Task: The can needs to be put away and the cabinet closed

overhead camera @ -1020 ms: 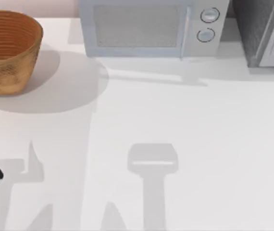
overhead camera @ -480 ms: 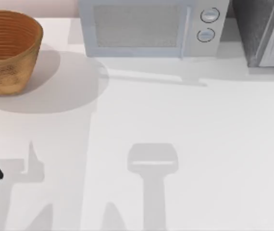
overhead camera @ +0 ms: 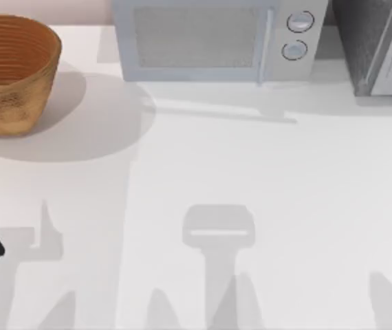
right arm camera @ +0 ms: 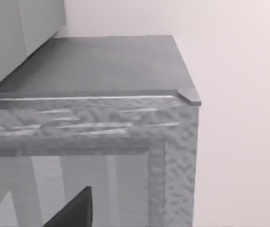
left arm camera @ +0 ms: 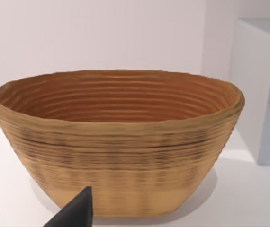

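The cabinet, one only, is standing at the worktop's far right corner, its panel door facing forward. The left gripper is facing one basket; one microwave is sitting between the basket and the cabinet.

Top view looks down; left wrist faces the basket closely, right wrist the cabinet.

A simulated kitchen counter: microwave, basket, cabinet.
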`<state>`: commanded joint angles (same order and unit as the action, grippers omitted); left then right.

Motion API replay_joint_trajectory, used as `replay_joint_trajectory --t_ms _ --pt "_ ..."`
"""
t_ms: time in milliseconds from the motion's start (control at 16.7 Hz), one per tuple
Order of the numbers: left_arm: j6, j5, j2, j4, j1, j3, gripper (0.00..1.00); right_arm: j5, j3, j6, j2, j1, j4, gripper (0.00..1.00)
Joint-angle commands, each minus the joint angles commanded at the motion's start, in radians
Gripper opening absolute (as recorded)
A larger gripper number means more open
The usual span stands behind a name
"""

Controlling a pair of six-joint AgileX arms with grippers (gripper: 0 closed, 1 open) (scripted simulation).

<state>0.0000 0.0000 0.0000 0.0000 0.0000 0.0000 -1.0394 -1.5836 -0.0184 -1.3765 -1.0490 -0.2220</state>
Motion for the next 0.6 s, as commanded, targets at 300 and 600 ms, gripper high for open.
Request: replay_joint_trajectory --t_ms 300,600 --pt "0.0 0.0 0.0 0.0 0.0 0.0 1.0 0.006 -0.156 -0.003 0.037 0.008 -0.166 1.0" --pt "0.0 0.0 0.0 0.0 0.0 0.0 1.0 0.005 -0.159 -0.003 0.035 0.005 -0.165 1.0"
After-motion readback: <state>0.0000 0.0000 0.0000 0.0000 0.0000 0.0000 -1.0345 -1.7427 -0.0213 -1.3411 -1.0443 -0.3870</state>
